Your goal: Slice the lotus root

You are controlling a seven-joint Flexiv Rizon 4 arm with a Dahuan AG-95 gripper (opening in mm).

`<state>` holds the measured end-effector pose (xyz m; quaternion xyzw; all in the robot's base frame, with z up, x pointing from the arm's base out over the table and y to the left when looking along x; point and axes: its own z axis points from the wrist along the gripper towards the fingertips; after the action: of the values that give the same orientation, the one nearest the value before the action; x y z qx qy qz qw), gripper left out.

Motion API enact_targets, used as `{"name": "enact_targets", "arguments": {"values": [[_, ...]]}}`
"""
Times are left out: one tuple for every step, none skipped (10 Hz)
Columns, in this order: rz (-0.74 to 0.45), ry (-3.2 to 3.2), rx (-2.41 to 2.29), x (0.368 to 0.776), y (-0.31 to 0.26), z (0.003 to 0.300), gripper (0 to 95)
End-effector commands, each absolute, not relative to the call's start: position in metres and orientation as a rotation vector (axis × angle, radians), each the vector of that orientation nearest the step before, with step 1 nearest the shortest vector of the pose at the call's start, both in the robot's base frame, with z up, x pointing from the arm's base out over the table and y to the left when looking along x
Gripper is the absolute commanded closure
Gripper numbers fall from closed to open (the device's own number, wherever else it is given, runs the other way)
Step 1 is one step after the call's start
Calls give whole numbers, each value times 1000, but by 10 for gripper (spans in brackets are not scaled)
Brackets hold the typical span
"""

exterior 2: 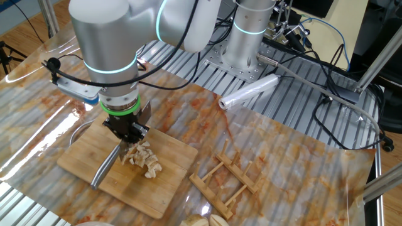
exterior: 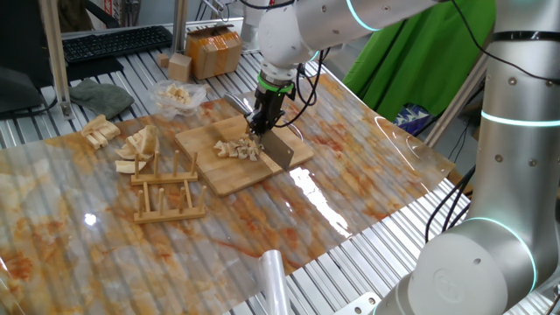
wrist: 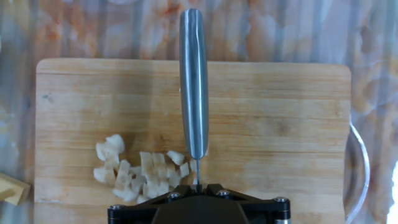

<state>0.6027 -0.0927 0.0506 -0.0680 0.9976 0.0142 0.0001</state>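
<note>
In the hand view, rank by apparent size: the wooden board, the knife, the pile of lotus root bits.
1. Wooden board, largest.
2. Knife; nearer the camera, so it may look oversized.
3. Lotus root bits, smallest, though close to the knife.

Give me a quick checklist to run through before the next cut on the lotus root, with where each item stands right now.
1. Knife held in the gripper: ok, the jaws are shut on it.
2. Blade pointing straight down over the cutting board: ok.
3. Lotus root on the board: ok, a cluster of cut bits lies to one side of the blade.
4. An uncut piece under the blade: cannot tell, only small bits show.
5. Wooden rack away from the board: ok.
</note>
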Motion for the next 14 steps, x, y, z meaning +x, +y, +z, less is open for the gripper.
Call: {"name": "enact_targets", "arguments": {"values": [[34,3142,-214,602,-95,59,950],[7,3143,-245,602,-99,63,950],[16,3142,-272,603,-107,65,950],[8,3140,-277,604,-108,64,950],[8,3140,-278,604,-108,64,950],[2,3140,-282,604,-108,65,950],[0,3138,-284,604,-108,65,950],[-22,3139,-299,604,-108,65,950],[-47,3138,-312,604,-108,65,950],[-35,3138,-302,604,-109,65,950],[-20,3137,-296,605,-110,65,950],[-21,3136,-299,605,-111,64,950],[-19,3136,-299,605,-112,64,950],[-18,3136,-299,606,-112,64,950]]}}
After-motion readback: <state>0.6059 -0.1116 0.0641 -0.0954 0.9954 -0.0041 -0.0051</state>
